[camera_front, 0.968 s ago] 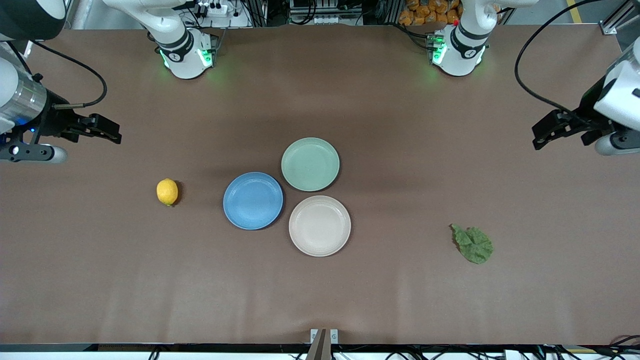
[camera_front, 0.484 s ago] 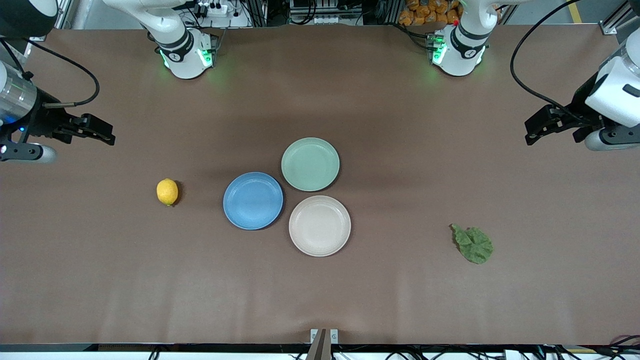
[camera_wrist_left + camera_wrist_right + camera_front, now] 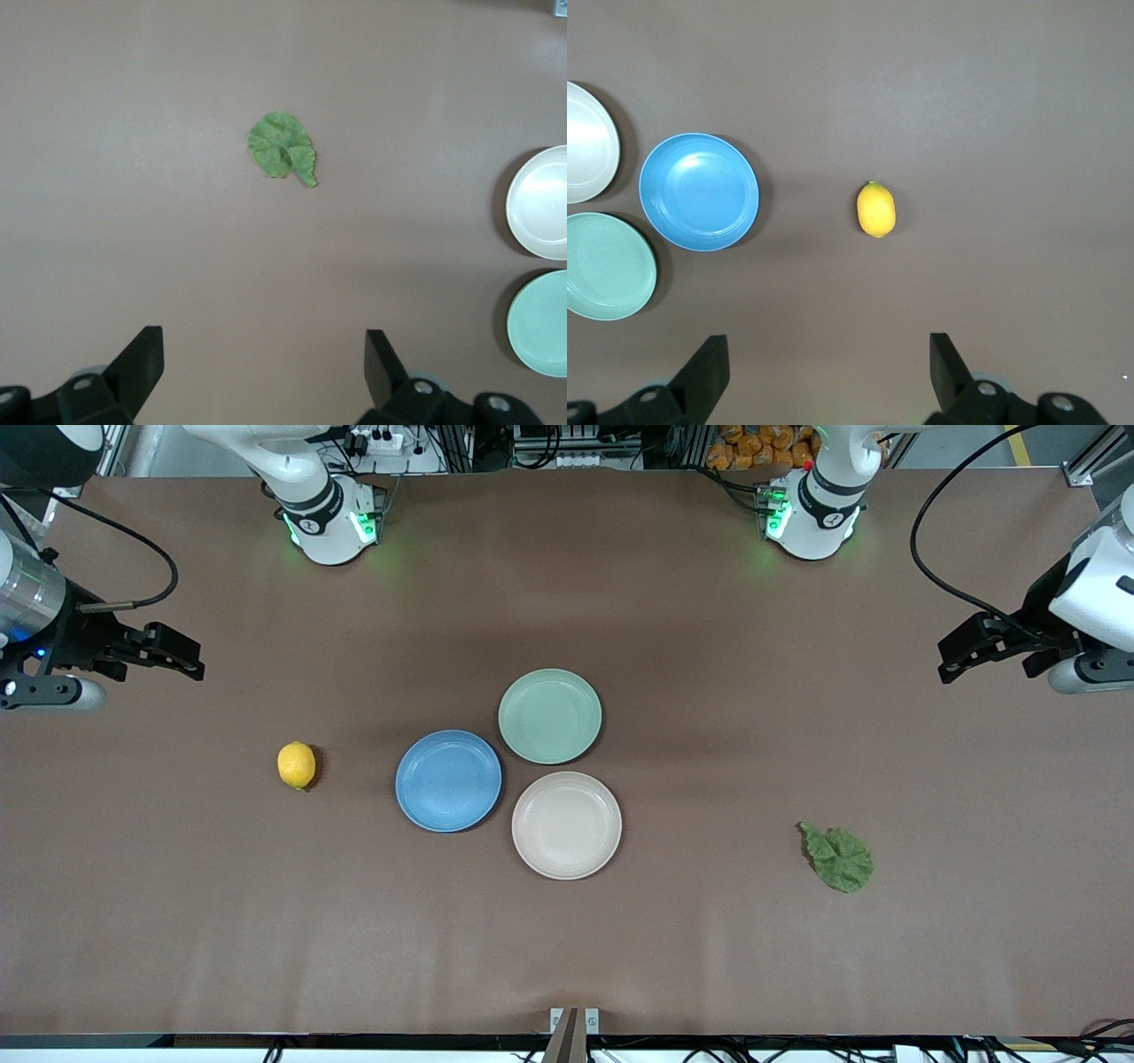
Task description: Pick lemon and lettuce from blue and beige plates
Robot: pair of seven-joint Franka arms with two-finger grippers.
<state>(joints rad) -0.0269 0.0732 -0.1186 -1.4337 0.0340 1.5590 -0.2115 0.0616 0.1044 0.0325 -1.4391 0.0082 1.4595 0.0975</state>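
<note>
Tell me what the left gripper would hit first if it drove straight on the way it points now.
Probably only bare table. The left gripper, open and up in the air at the left arm's end, looks down at the cloth. The lettuce lies ahead in its wrist view, but depth is unclear, so it may fall short of the leaf.

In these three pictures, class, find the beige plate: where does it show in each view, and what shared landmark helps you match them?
Front view: the beige plate sits mid-table, nearest the camera of the three plates.
Left wrist view: cut off at the picture's edge, beside the mint-green plate.
Right wrist view: cut off at the edge, beside the blue plate.
Shared landmark: the mint-green plate, always touching or almost touching it.
</note>
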